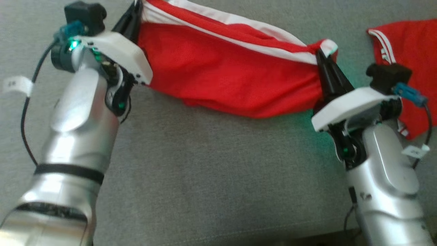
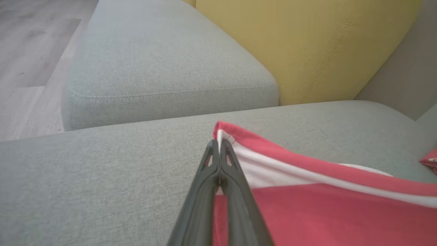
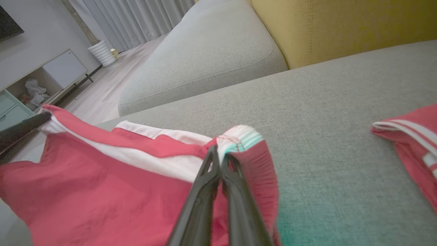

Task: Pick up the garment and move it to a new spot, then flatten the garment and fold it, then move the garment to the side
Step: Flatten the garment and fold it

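A red garment point(image 1: 222, 75) with white side stripes hangs stretched between two robot hands above a grey sofa point(image 1: 205, 177) seat. The left hand point(image 1: 136, 8) is clenched on one upper corner, at the striped edge. The right hand point(image 1: 320, 54) is clenched on the other upper corner, beside a gathered, elastic-looking hem. The cloth sags in the middle; whether its lower edge touches the cushion or hangs just above it, I cannot tell. It looks thin, light and limp, probably a slick sports fabric, so it will likely droop and bunch rather than hold a shape. The corners and thicker hems seem the safest places to pinch, since a single thin layer could slip free. A second red garment point(image 1: 409, 48) lies on the sofa to the right, apart from the first.
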### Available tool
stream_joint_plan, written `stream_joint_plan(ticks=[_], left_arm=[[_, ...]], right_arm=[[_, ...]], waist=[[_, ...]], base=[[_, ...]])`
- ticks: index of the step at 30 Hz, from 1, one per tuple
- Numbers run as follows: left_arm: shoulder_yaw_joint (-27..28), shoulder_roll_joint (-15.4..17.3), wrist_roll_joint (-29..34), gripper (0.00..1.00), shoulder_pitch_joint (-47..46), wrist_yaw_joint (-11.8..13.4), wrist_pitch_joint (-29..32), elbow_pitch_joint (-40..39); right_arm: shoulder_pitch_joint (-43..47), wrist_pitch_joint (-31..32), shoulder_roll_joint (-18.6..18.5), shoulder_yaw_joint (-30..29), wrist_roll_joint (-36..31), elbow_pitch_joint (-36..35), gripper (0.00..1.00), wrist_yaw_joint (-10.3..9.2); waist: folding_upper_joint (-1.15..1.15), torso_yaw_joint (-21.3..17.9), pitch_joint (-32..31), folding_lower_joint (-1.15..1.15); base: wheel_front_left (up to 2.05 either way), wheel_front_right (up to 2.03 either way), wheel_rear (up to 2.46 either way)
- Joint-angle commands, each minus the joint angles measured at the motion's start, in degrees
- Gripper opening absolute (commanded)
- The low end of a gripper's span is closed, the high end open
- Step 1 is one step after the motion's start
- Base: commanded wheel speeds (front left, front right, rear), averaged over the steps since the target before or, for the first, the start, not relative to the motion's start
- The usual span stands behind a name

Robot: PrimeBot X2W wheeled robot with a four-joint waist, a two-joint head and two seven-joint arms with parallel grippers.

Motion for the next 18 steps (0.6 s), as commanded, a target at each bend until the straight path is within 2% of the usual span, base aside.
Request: stream_joint_plan(ticks=[1,4,5,6,7,8,9,10,14,18], left_arm=[[1.2,1.34,-0.1,0.0,-4.16,-0.19,-1.77,2.49],[0.65,0.99,-0.26,0.0,-7.42,-0.49,-3.47,8.47],[0.34,0.89,-0.34,0.0,-8.27,-0.6,-3.67,10.31],[0.34,0.89,-0.34,0.0,-8.27,-0.6,-3.67,10.31],[0.17,0.73,-0.56,0.22,-9.09,-0.69,-4.21,11.66],[-0.04,0.6,-0.67,0.34,-9.84,-0.76,-4.84,12.75],[0.02,0.4,-1.11,0.64,-10.46,-0.82,-5.28,13.83],[0.04,0.24,-1.49,1.0,-11.01,-0.87,-5.71,14.71],[-0.44,0.13,-2.34,1.0,-11.98,-1.0,-6.97,17.14],[-0.02,0.82,-3.18,1.0,-11.42,-1.03,-7.61,16.18]], right_arm=[[-2.51,-1.57,-0.19,1.56,0.32,0.44,0.0,0.37],[-4.8,-3.21,-0.19,3.11,1.8,3.71,0.0,0.37],[-5.44,-3.7,-0.19,3.59,2.15,4.68,0.16,0.37],[-5.44,-3.7,-0.19,3.59,2.15,4.68,0.16,0.37],[-6.0,-4.21,-0.19,4.0,2.49,5.55,0.6,0.37],[-6.44,-4.74,-0.19,4.34,2.76,6.34,1.0,0.37],[-6.74,-5.22,-0.19,4.6,2.89,7.04,1.0,0.37],[-6.95,-5.71,-0.19,4.84,3.05,7.55,1.0,0.37],[-6.56,-8.0,-0.19,5.86,2.8,7.59,1.0,0.37],[-4.33,-10.34,-0.19,6.24,0.3,4.36,1.0,0.37]], waist=[[0.0,-1.63,1.6,-0.02],[0.0,-2.58,2.39,-0.02],[0.0,-2.86,2.61,-0.02],[0.0,-2.86,2.61,-0.02],[0.0,-3.05,2.76,-0.02],[0.0,-3.16,2.85,-0.02],[0.0,-3.22,2.94,-0.02],[0.0,-3.26,3.02,-0.02],[0.0,-3.27,2.78,-0.02],[0.0,-2.73,1.85,-0.02]], base=[[0.0,0.0,0.0],[0.0,0.0,0.0],[0.0,0.0,0.0],[0.0,0.0,0.0],[0.0,0.0,0.0],[0.0,0.0,0.0],[0.0,0.0,0.0],[0.0,0.0,0.0],[0.0,0.0,0.0],[0.0,0.0,0.0]])
